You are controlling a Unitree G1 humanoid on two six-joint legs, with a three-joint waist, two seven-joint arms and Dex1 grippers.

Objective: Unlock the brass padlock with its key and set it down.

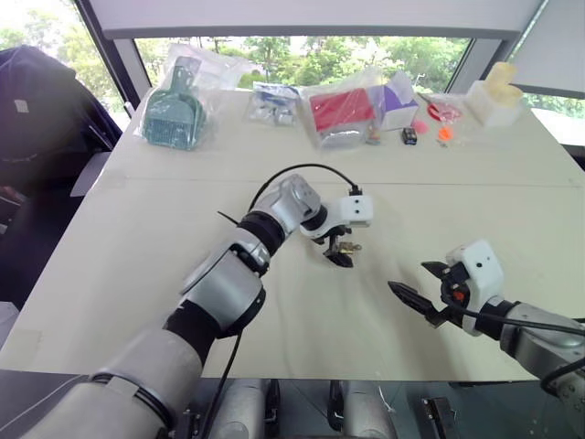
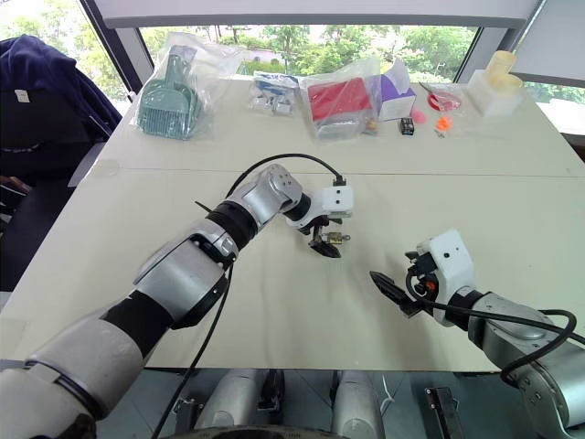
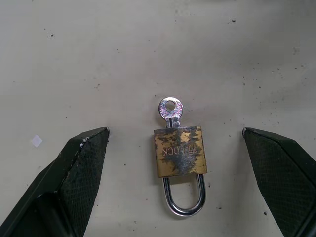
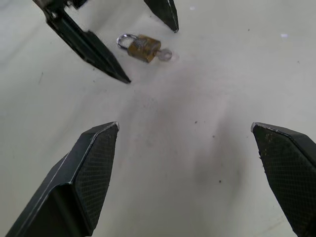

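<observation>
Padlock (image 3: 179, 152) with key (image 3: 170, 109) inserted lies flat mid-frame on table (image 1: 137, 229); left gripper (image 3: 177, 143) straddles it wide, right gripper (image 1: 422, 288) wide, empty, lower right.

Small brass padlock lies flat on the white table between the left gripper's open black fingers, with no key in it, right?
Not quite: the silvery key is in the small brass padlock; the left wrist view shows it. The rest holds for the white table and left gripper.

On the table: 1 brass padlock (image 3: 179, 151), 1 key (image 3: 170, 109), 2 grippers, and perhaps 4 bagged items.
</observation>
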